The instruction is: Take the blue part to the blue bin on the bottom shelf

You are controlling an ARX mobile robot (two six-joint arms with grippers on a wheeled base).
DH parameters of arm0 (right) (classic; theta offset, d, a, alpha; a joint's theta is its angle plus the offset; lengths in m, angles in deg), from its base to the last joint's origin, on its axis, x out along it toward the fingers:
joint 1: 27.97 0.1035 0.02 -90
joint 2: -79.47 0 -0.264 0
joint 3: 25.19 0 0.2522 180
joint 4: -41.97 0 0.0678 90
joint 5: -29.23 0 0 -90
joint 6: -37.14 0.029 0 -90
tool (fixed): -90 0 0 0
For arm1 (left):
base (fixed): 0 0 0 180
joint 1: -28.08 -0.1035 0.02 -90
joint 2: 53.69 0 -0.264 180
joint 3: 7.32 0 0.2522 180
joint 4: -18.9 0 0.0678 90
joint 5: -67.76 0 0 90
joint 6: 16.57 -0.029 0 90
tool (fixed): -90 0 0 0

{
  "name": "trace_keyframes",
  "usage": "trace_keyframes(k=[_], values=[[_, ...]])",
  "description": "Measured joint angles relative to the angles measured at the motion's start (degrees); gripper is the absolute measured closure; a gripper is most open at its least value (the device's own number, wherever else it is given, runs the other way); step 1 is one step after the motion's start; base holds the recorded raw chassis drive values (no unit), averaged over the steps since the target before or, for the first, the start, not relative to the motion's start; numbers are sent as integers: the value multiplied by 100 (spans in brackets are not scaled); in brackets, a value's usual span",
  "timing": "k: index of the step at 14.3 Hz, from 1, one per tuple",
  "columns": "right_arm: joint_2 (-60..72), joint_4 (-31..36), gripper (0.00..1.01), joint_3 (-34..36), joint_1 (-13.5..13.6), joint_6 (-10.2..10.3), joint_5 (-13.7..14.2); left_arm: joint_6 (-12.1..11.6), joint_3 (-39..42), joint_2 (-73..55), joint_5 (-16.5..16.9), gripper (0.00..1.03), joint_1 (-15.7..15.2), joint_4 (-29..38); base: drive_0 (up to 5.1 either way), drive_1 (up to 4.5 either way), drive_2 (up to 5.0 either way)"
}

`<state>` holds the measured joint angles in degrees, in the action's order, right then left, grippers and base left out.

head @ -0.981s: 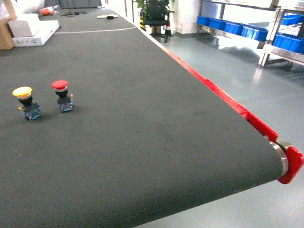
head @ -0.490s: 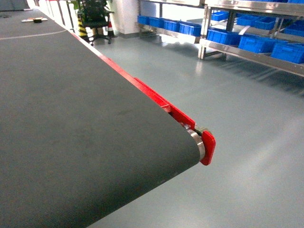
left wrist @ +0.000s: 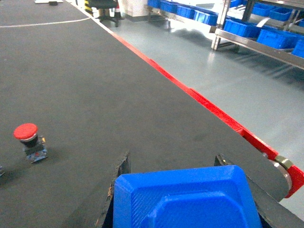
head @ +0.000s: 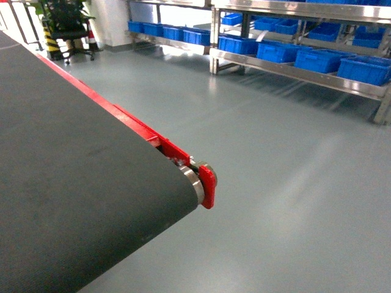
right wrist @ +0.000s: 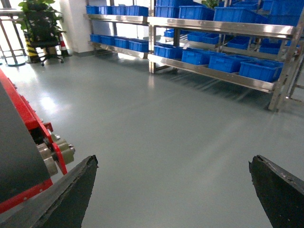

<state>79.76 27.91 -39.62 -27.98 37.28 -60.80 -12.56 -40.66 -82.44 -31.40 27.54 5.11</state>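
Blue part [left wrist: 183, 199] clamped in left gripper [left wrist: 183, 190]; right gripper [right wrist: 171, 190] spread, empty; bottom shelf [right wrist: 213, 71] far ahead — jolt in transit could shake part loose.

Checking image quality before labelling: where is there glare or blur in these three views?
Head view: sharp overall, with window light glaring on the grey floor near the steel rack. Left wrist view: the blue part fills the bottom edge, slightly soft; the red button is clear. Right wrist view: a pale sheen on the floor; the right gripper's fingertips are dark silhouettes.

Blue part [left wrist: 183, 199] held between pincer fingers, blue bins [head: 317, 59] lining bottom shelf [head: 299, 73]
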Motion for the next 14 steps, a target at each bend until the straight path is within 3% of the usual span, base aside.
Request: trace_keyframes(k=[14], values=[[0, 0, 3, 0, 0, 0, 0, 0, 0, 0, 0, 59, 0, 0, -158, -158, -158]])
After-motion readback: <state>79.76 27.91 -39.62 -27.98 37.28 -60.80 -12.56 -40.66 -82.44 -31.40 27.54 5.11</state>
